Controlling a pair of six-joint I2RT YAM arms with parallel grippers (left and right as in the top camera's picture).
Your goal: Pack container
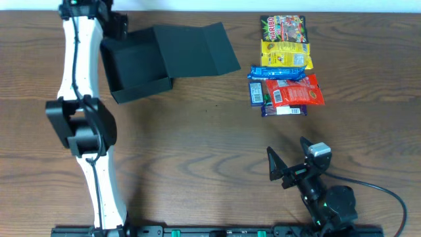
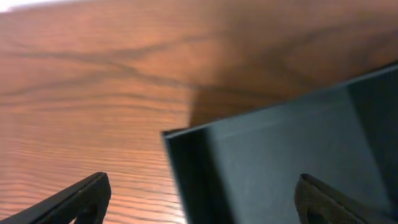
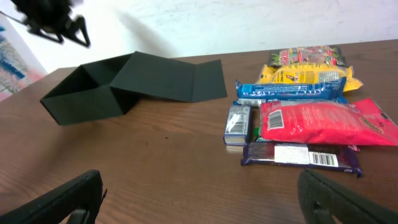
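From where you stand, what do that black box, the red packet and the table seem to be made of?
The box looks like matte black cardboard: thin flat walls and sharp fold creases at the flap lid. The red packet is probably glossy plastic film: it is crinkled and catches the light. The table shows wood grain, either real wood or laminate.

Bright, even light fell on the wooden surface (image 1: 210, 138) in the overhead view, which was crisp, with only faint soft shadows beside the container (image 1: 141, 62). The left wrist view was warm-toned and blurred, with a dark shadow spreading beyond the box wall. The right wrist view was sharper, though its near fingers (image 3: 56, 199) were soft and the back wall (image 3: 249, 25) was washed out.
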